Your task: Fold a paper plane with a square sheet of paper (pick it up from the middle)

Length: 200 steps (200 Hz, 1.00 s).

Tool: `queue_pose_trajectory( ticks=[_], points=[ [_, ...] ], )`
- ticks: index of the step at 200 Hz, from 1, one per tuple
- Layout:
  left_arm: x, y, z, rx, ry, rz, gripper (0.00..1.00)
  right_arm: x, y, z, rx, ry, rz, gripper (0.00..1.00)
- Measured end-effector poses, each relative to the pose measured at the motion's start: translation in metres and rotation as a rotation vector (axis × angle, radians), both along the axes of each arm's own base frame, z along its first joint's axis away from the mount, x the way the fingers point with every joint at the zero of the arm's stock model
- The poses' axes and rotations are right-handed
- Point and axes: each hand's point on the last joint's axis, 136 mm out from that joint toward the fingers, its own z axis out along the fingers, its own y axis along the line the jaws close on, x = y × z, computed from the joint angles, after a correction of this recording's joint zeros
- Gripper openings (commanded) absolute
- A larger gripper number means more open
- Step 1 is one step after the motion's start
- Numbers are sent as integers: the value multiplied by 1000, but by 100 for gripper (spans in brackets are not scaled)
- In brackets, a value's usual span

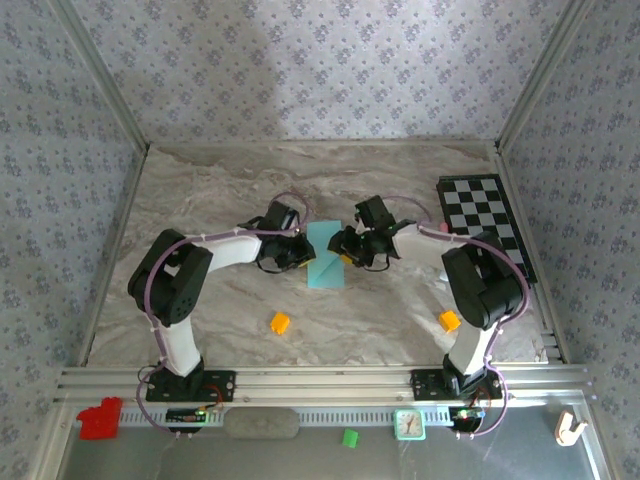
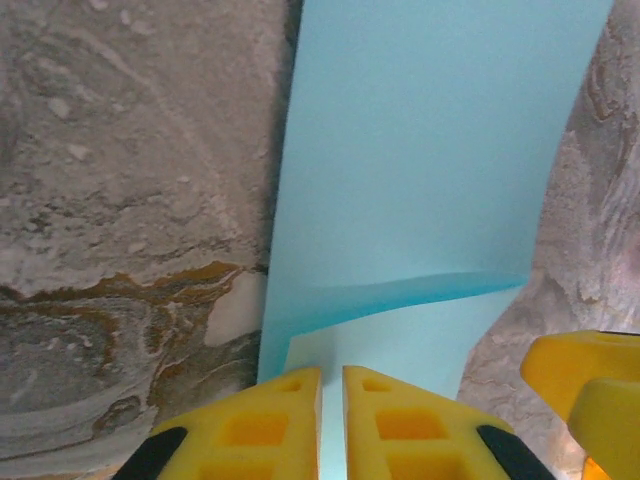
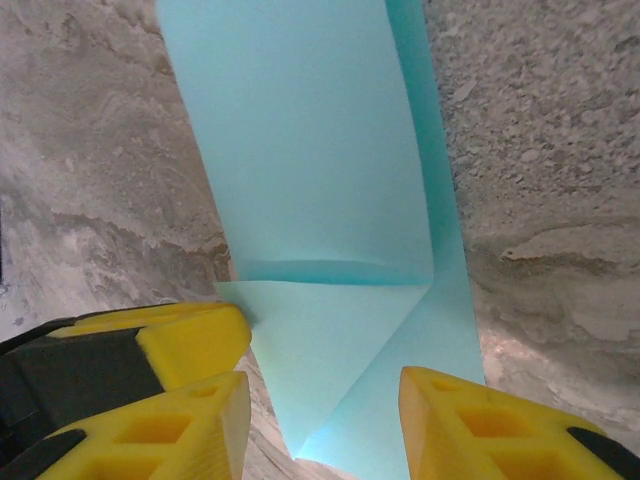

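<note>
Square sheet of paper (image 1: pixel 324 255), corner folded — was pinned by closed left gripper (image 2: pixel 332 420) for steadiness; right gripper (image 3: pixel 322 390) was held open astride the crease.

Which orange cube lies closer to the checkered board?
The orange cube beside the right arm; the other cube lies nearer the left arm.

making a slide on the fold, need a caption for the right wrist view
Open right gripper over the teal paper, one corner folded into a triangle, on the marbled table.
</note>
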Motion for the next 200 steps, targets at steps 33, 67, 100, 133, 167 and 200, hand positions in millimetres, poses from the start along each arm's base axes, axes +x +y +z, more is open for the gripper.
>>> queue_pose_trajectory(
  ticks=[33,67,100,133,167,200],
  points=[
    [0,3,-3,15,-2,9,18,-4,4,-11,-5,33,-2,46],
    [0,4,-4,14,-2,17,19,-6,7,-15,-3,42,0,46],
    [1,3,-4,12,-2,20,19,-7,11,-19,8,53,11,43],
    [0,4,-5,14,0,20,19,-5,17,-16,46,48,20,36],
    [0,5,-5,15,2,28,19,0,26,-9,97,12,37,32],
    [0,6,-6,20,3,31,19,-4,30,-11,111,-7,59,29]
  ],
)
